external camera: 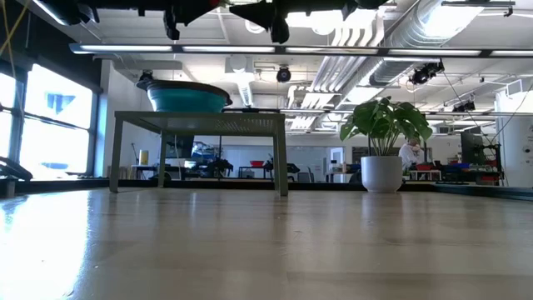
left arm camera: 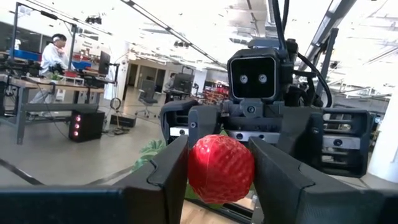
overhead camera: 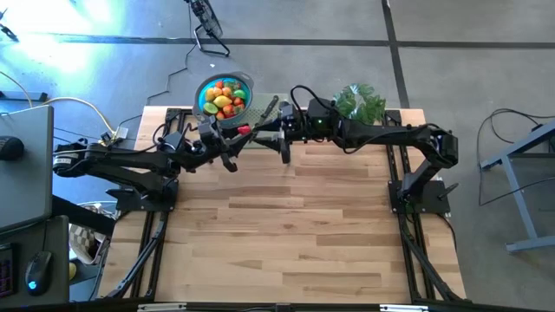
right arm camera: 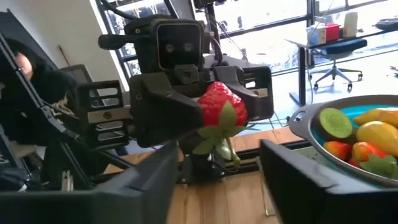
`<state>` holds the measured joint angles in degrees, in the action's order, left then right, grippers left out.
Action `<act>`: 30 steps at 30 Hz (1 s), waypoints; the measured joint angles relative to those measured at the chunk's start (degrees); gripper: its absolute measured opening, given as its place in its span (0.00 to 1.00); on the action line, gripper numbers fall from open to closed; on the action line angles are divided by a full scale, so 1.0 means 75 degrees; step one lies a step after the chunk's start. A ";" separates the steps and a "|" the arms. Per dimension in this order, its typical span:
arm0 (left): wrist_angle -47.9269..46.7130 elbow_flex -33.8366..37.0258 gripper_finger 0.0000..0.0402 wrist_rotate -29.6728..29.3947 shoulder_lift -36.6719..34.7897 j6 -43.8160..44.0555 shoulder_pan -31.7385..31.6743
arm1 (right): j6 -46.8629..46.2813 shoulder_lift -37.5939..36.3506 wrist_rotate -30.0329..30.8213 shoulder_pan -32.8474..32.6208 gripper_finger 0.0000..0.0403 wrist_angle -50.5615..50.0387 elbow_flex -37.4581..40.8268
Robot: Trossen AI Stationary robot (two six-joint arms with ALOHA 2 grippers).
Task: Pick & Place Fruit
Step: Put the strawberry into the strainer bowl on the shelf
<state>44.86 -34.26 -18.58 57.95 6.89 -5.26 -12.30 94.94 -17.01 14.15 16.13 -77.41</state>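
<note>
A red toy strawberry [left arm camera: 221,168] with green leaves [right arm camera: 219,127] is up in the air over the table's far middle, with my left gripper [left arm camera: 219,177] shut on it. My right gripper [right arm camera: 217,165] faces it from the table's right, open, its fingers wide apart just short of the strawberry and touching nothing. In the high view the two grippers meet nose to nose at the strawberry [overhead camera: 245,130]. A blue bowl [overhead camera: 245,87] filled with several fruit pieces [overhead camera: 224,98] stands on a small grey stand [external camera: 200,121] at the far edge. My left gripper pinches the strawberry's two opposite sides [left arm camera: 194,167] between its two fingers. The fingers [left arm camera: 168,171] come about level from the table's left, tipped slightly upward. The strawberry is lifted well clear of the table, its leafy end [right arm camera: 211,140] hanging below the fingers.
A potted green plant [overhead camera: 360,102] in a white pot [external camera: 382,173] stands at the far right. The wooden tabletop [overhead camera: 277,225] lies bare below and in front of both arms. A person [left arm camera: 53,59] works at a bench in the room beyond.
</note>
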 joint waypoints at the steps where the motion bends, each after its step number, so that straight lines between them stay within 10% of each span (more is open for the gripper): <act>1: -0.0004 0.0000 0.37 -0.0033 -0.0018 -0.0028 0.0000 | -0.0005 0.0000 0.0021 0.0000 0.55 -0.0008 0.0000; 11: -0.0162 0.0000 0.37 -0.1051 -0.0794 -0.0754 -0.0057 | 0.0007 -0.0326 0.1481 0.0090 0.90 -0.1296 0.0000; 30: -0.2538 -0.0008 0.37 -0.0196 -0.1434 0.0943 -0.3596 | -0.0350 -0.0414 0.1686 0.0064 0.88 -0.2592 0.0000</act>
<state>25.83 -34.32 -20.05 47.20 13.97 -32.22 -14.93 91.83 -4.37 14.63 -3.32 -77.41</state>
